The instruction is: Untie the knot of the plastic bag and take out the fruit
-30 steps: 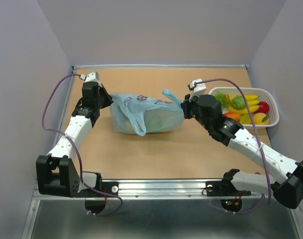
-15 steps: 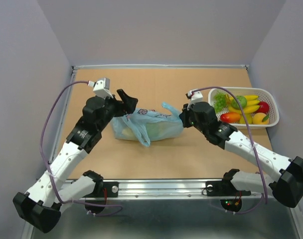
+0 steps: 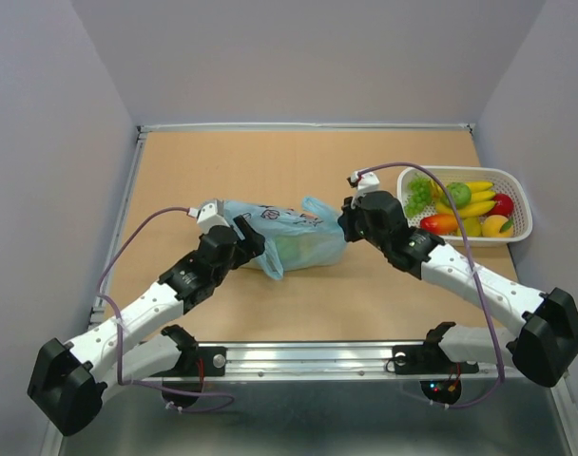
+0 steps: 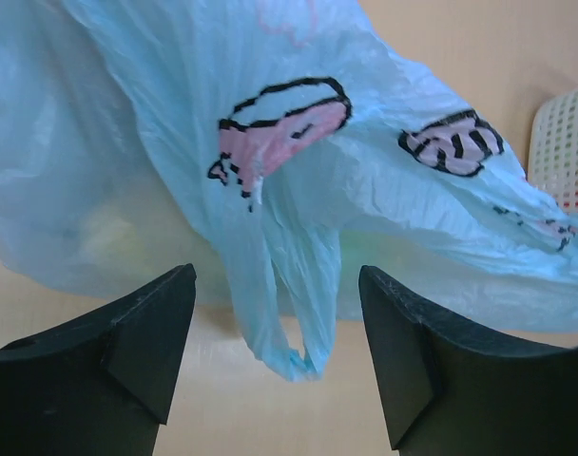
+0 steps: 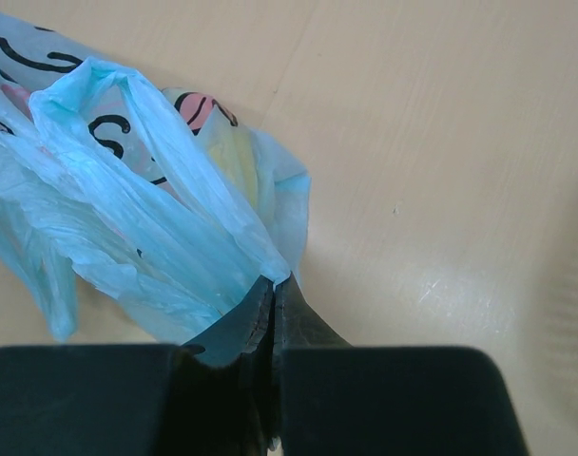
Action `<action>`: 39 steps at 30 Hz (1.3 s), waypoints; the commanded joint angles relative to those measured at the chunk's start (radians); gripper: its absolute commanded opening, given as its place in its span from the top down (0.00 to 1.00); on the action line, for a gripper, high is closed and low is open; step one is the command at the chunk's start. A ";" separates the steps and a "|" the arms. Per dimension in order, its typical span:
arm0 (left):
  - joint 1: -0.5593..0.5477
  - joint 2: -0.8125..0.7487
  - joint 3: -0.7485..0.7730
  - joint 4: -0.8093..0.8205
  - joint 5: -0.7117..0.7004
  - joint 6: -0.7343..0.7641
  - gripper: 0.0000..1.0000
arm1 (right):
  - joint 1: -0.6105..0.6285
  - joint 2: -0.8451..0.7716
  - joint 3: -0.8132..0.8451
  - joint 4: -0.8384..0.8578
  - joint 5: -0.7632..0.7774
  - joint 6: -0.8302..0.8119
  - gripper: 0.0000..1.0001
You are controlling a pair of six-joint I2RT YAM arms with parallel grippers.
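Left gripper has swung down from the far-left side and now sits low at the near-left corner of the bag. Its jaws are spread wide, and a loose handle loop dangles between them, untouched. The thin, translucent light blue plastic bag lies mid-table, with pale fruit dimly visible inside. Right gripper stays clamped on the bag's right tip. No knot shows, so opening the mouth looks next. Beyond sits a white mesh basket of toy fruits.
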 commanded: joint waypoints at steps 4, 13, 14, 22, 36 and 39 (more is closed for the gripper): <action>-0.004 0.044 -0.034 0.208 -0.137 -0.096 0.22 | -0.003 0.005 0.077 0.067 -0.027 -0.015 0.99; 0.002 0.139 -0.036 0.287 -0.229 -0.082 0.67 | -0.003 0.000 0.074 0.065 0.033 -0.035 0.99; 0.007 0.139 -0.014 0.274 -0.242 -0.067 0.85 | -0.003 0.000 0.077 0.065 0.054 -0.042 0.99; 0.331 0.107 0.275 0.093 -0.060 0.410 1.00 | -0.133 0.109 0.174 0.064 0.243 -0.082 0.99; 0.467 0.326 0.828 -0.424 0.444 0.606 1.00 | -0.256 0.206 0.471 -0.004 -0.127 -0.125 0.38; 0.462 0.291 0.781 -0.396 0.535 0.576 1.00 | -0.203 0.157 0.482 -0.032 -0.157 -0.159 0.25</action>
